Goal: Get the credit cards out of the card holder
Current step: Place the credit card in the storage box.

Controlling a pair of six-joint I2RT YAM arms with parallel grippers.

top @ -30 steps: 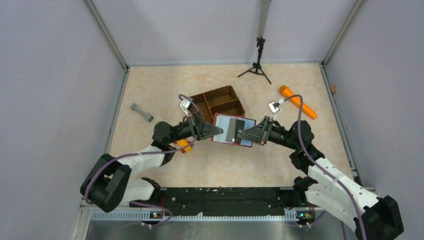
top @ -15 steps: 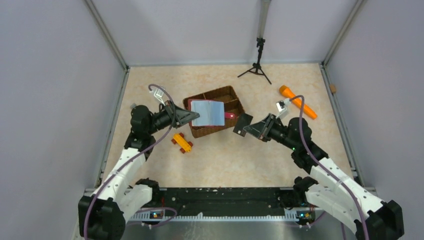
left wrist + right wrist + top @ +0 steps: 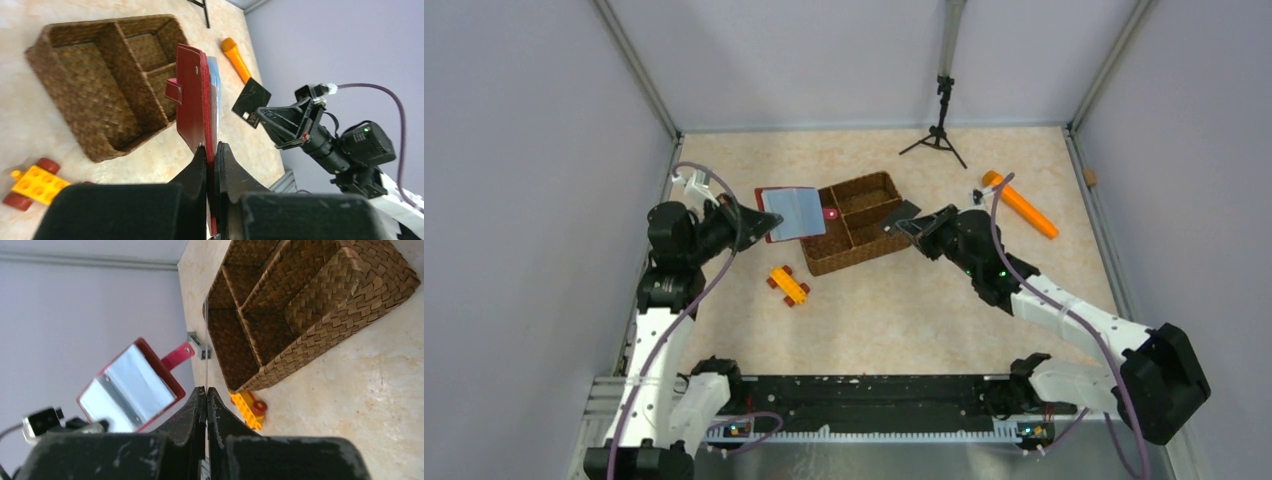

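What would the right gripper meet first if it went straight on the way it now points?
Probably the wicker basket: the right gripper, shut on the black card, aims at its right rim. Height is unclear; it might pass above.

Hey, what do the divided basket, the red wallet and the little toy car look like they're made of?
Basket: woven wicker or rattan, matte brown; the herringbone weave shows.
Card holder: probably leather or faux leather, dark red with a slight sheen and a stitched edge.
Toy car: likely moulded plastic, glossy yellow-orange with studs on top and red wheels.
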